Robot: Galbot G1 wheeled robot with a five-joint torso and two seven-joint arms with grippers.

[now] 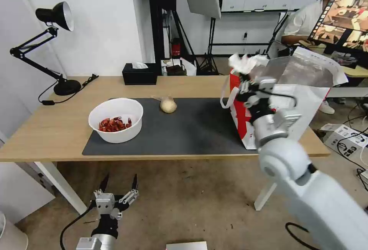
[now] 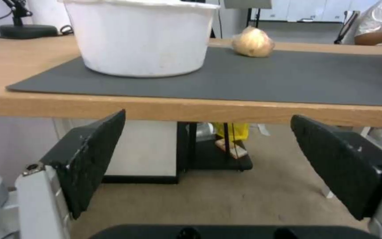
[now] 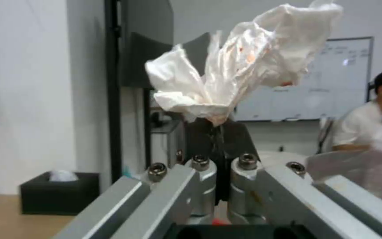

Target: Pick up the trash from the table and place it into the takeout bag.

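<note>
1. Right gripper [image 3: 217,132] first: black pads pinched tight on the lower tuft of the crumpled white tissue [image 3: 244,66], with most of the paper, spotted red, fanning out loose beyond the tips.
2. From the head view, that right gripper [image 1: 242,77] is raised at the near-left top corner of the takeout bag [image 1: 306,100], and the tissue [image 1: 245,63] sits right over the rim, not clearly above the foil-lined mouth.
3. Left gripper [image 2: 209,156] is parked low, below the front edge of the table [image 2: 156,109], fingers spread wide with nothing between them.
4. On the dark mat [image 1: 191,131], well apart from the bag: the white bowl [image 1: 115,120] of red shells and the small cream knotted bag [image 1: 168,104]. Both wait their turn.
5. Risks, as I judge them: let go here and the light tissue may catch on the rim or drift down outside onto the table.
6. The wrist is hard by the white loop handle [image 1: 227,97]; a careless move could snag it and tip or drag the bag.
7. The grip holds only a small tuft, so a jerk could tear it free early.
</note>
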